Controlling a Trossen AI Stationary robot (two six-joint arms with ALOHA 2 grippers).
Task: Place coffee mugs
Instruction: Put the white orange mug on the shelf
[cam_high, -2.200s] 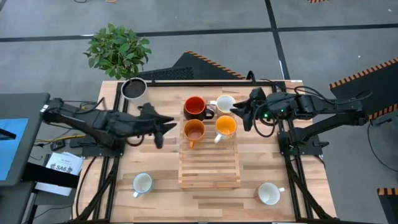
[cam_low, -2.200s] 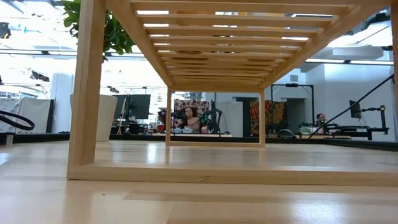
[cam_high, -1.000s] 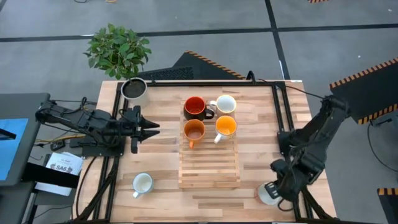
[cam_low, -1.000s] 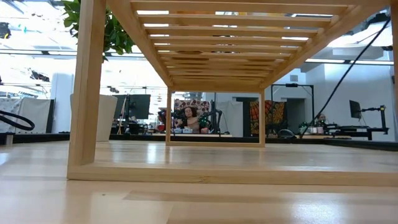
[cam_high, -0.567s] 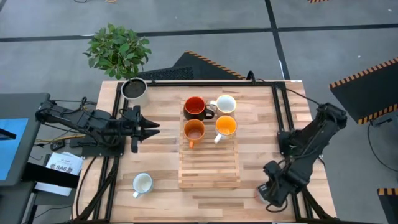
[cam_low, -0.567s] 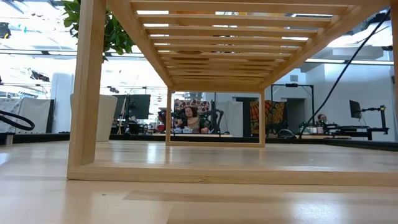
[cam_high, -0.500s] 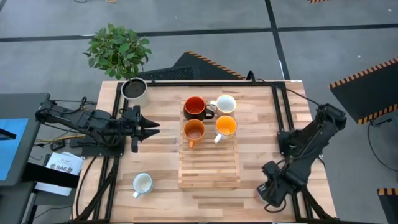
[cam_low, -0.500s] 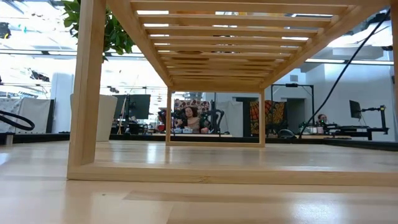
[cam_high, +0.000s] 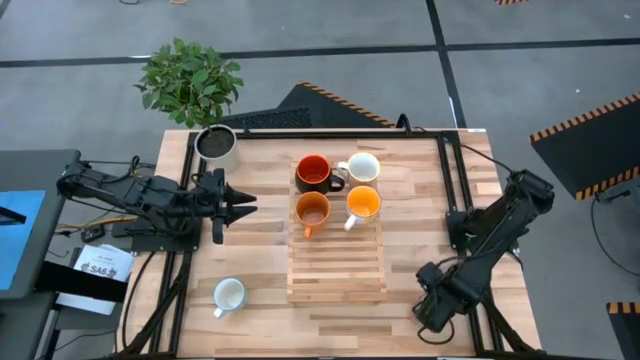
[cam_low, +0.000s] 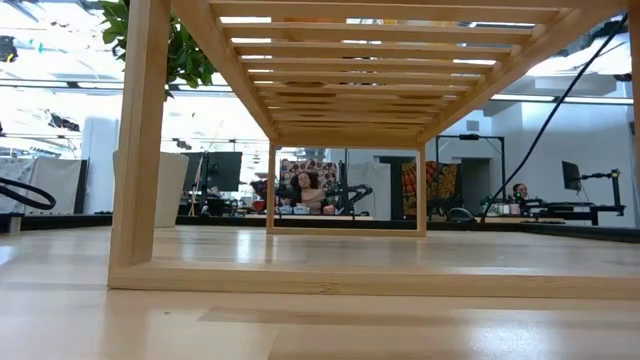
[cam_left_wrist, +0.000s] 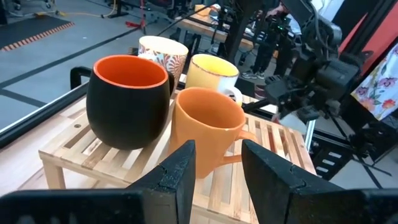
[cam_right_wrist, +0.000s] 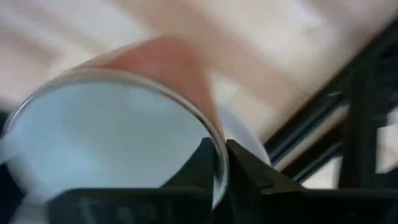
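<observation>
Mugs are the job, and four already sit in a bunch on the far end of the wooden rack (cam_high: 336, 255): a black mug with a red inside (cam_high: 314, 172), a white mug (cam_high: 362, 166) and two orange mugs (cam_high: 313, 210) (cam_high: 363, 203). Another white mug (cam_high: 230, 295) waits alone on the worktop (cam_high: 250, 250) near the front left. The right gripper (cam_high: 434, 307) is low at the front right, pinching the rim of one more mug, red-orange with a white inside (cam_right_wrist: 112, 149). The left gripper (cam_high: 240, 203) waits beside the rack with its fingers apart, holding nothing. So I think two mugs are left to place. Behind the worktop are a leafy plant (cam_high: 189, 78) and a grey floor.
</observation>
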